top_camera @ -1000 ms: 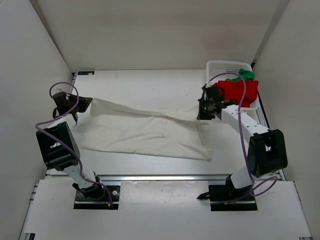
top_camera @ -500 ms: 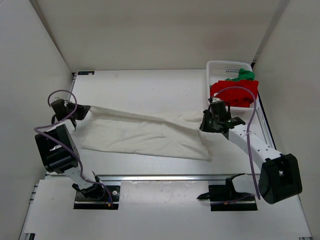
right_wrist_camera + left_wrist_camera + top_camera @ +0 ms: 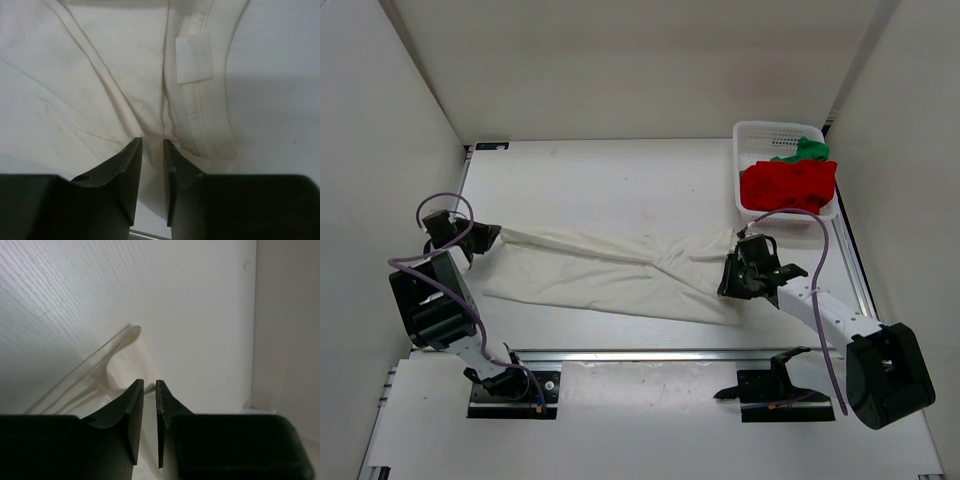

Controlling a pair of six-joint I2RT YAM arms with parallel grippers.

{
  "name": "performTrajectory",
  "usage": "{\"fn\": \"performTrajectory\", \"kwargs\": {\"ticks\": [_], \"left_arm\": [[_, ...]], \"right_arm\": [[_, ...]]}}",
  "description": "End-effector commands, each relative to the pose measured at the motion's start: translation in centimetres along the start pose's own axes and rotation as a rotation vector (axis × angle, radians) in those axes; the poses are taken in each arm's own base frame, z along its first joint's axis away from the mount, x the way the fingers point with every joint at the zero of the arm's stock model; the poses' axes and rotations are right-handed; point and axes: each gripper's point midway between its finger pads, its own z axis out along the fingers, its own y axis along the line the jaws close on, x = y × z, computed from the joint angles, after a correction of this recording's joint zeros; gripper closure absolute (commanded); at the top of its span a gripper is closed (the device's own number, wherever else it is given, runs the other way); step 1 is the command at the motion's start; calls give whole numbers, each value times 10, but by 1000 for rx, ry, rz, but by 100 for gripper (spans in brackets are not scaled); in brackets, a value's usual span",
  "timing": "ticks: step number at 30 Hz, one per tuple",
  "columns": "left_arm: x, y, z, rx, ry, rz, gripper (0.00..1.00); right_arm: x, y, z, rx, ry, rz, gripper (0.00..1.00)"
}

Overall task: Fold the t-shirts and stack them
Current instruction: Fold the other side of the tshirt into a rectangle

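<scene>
Left claw (image 3: 490,234): jaws nearly together over left end of cream shirt (image 3: 610,272); pinching or releasing, cannot tell.
Cream shirt: stretched on table between claws, twisted mid-length.
Right claw (image 3: 732,281): narrow gap on bunched cloth beside collar label; cannot tell either.
Basket (image 3: 750,128): holds red shirt (image 3: 788,186), green shirt (image 3: 807,149).
You appear at folding step; your next move calls for laying down and releasing the folded-over side.

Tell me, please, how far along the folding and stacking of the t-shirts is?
Done: the cream-white shirt is partly folded, lengthwise; nothing stacked shows. In hand: the cream-white shirt lies stretched across the table between the left gripper and right gripper, jaws nearly together at its ends; grip unconfirmed. Left: folding it the rest of the way, then the red shirt and green shirt, both in the basket.
</scene>
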Motion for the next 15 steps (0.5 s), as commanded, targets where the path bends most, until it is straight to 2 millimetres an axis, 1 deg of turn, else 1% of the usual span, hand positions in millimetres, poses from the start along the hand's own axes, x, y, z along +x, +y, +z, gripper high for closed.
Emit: {"fn": "performTrajectory", "kwargs": {"ticks": [1,2,3,4,5,6,7,8,9,10,11,12,13,14,15], "left_arm": [[-27,-31,-24,109,-109,-7,72],[-29,-36,-31,121,-136,2,72],[-33,-46,-40,136,-170,17,74],[-35,-57,-48,158,-191,39,75],[-37,-59,-51,153,-211,45,75],[-31,-64,-54,168,-214,58,76],[-31,-68,-58,172,-233,65,77],[-28,-69,-60,170,-237,76,79],[-22,-73,-61,173,-246,103,80],[-10,-75,-58,163,-235,146,80],[2,-79,-56,164,-209,166,80],[9,-78,-53,161,-198,176,80],[23,-82,-49,170,-173,198,80],[41,-85,-44,182,-125,219,81],[47,-87,-42,189,-109,214,80]], "right_arm": [[-46,21,-18,-31,-149,-21,77],[-56,25,-24,-24,-178,-40,76],[-68,30,-29,-28,-207,-43,75],[-67,35,-27,-33,-199,-58,75],[-77,42,-30,-44,-221,-71,76],[-81,47,-28,-47,-223,-87,78],[-80,52,-24,-59,-213,-105,80],[-83,59,-22,-76,-214,-118,86],[-91,66,-16,-94,-218,-135,95],[-96,74,-10,-119,-207,-151,99],[-93,75,2,-115,-180,-156,100],[-105,83,5,-135,-209,-171,100],[-111,89,12,-153,-207,-173,96],[-111,96,22,-177,-190,-190,88],[-122,101,23,-183,-204,-198,85]]}}
